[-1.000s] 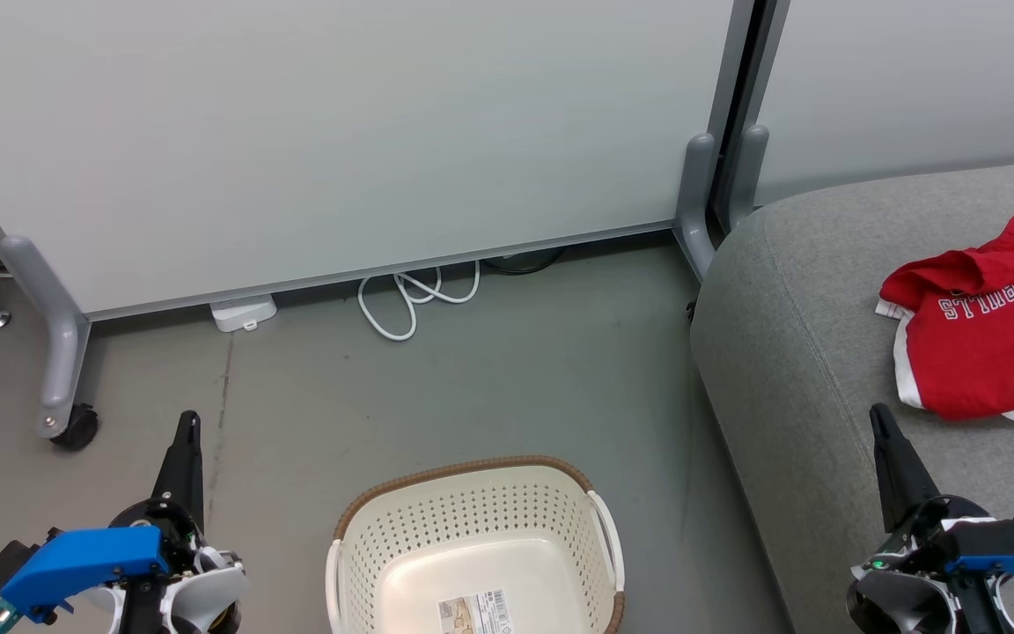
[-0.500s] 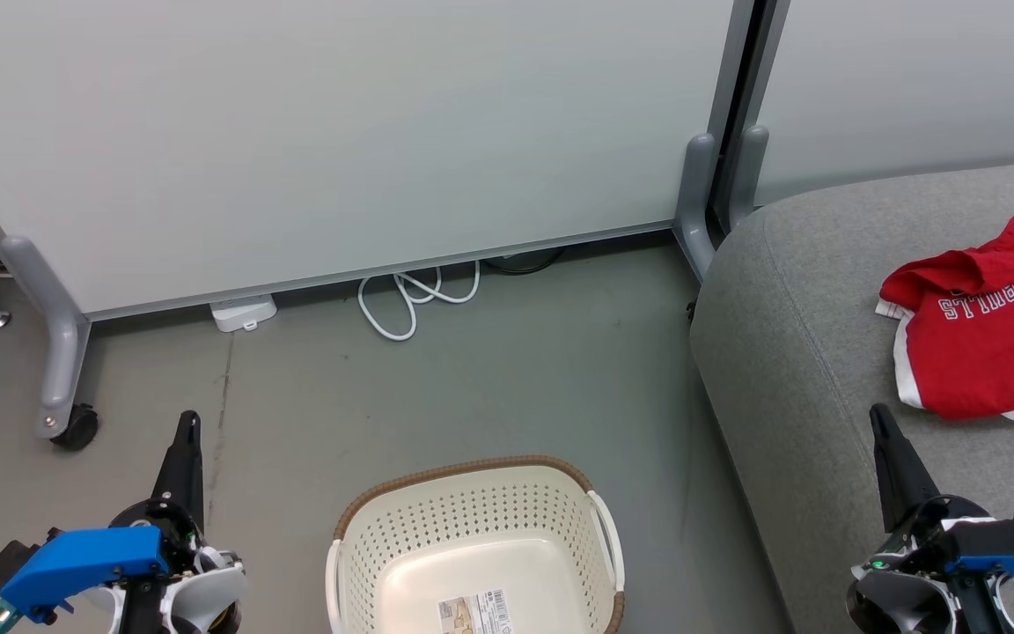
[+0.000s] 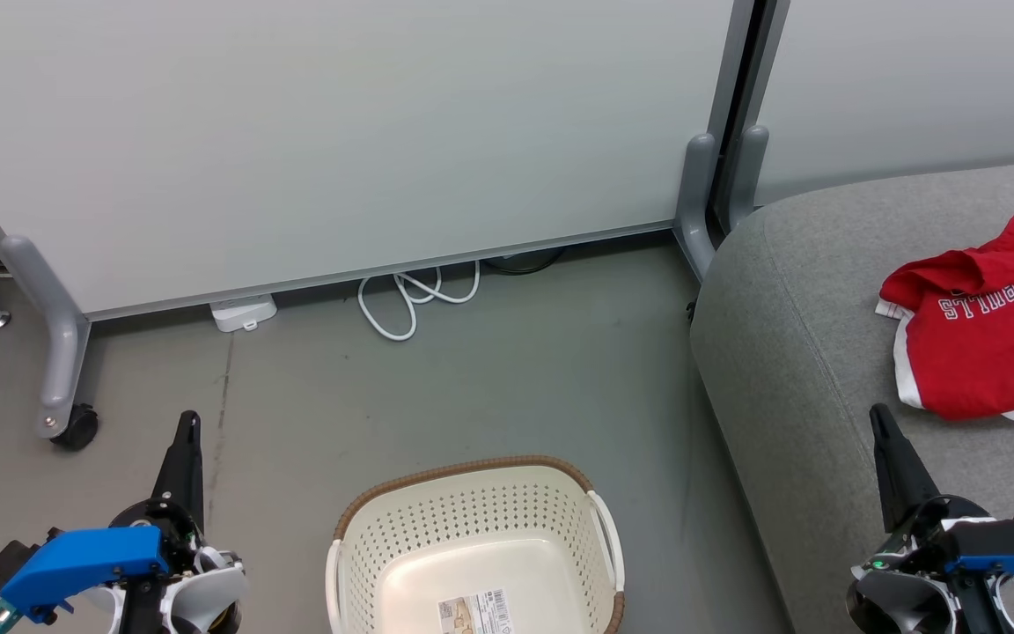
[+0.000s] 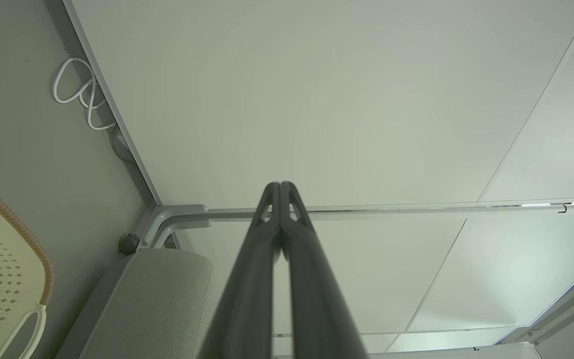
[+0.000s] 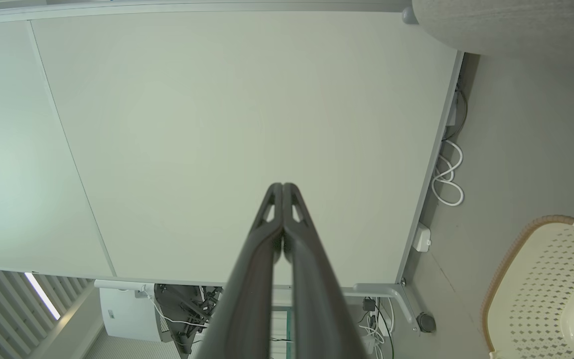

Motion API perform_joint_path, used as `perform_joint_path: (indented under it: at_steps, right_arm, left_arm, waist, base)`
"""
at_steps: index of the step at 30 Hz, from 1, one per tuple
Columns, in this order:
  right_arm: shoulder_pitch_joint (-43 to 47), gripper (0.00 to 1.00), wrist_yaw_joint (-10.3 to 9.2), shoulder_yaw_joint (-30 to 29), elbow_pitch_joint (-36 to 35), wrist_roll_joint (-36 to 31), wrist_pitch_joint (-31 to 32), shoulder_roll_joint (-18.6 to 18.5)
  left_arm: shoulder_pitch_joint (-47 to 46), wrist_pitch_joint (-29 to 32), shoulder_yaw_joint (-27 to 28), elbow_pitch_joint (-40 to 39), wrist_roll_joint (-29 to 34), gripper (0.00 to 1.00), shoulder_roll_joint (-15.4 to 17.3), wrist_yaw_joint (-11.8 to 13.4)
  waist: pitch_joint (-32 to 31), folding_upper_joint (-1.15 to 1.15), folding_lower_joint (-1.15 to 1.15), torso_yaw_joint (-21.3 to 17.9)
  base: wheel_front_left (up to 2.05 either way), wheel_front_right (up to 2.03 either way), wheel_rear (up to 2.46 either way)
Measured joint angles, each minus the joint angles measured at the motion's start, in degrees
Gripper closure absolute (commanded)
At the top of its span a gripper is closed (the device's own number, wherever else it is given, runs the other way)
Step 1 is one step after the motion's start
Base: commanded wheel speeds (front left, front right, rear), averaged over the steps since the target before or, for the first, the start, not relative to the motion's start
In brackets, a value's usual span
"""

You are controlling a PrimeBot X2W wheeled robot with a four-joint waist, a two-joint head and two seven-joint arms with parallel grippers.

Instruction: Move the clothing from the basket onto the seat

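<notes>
Red clothing (image 3: 982,343) is lying crumpled on the grey seat (image 3: 806,352), toward its right side. Its white lettering is facing up, white trim is showing at the edges, and part is running off the right edge of the head view. The basket (image 3: 463,465) is sitting on the floor (image 3: 516,387) left of the seat, apart from it, its bare bottom showing a barcode sticker (image 3: 474,612).

The right gripper (image 3: 877,414) is hanging over the front part of the seat, near the clothing but not touching it. Its fingers are pressed together tip to tip, gripping nothing. Bare cushion is lying between it and the clothing. The left gripper (image 3: 188,421) is hanging over the floor left of the basket, fingers likewise closed, gripping nothing.

Further out, a pale partition panel (image 3: 340,132) is standing across the back. Grey feet (image 3: 699,194) are coming down right by the seat's back corner, and another foot at far left is resting on a black caster (image 3: 76,429). A white cable (image 3: 415,304) is looping on the floor under the panel's lower edge, with a small white box (image 3: 243,313) beside it to the left.
</notes>
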Motion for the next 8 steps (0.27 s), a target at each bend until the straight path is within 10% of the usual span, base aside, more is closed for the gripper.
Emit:
perform_joint_path:
  at_steps: [8]
  right_arm:
    - [0.00, 1.00, 0.00, 0.00, 0.00, 0.00, 0.01, 0.00]
  left_arm:
    - [0.00, 0.00, 0.00, 0.00, 0.00, 1.00, 0.00, 0.00]
  waist:
    - [0.00, 0.00, 0.00, 0.00]
  base:
    - [0.00, 0.00, 0.00]
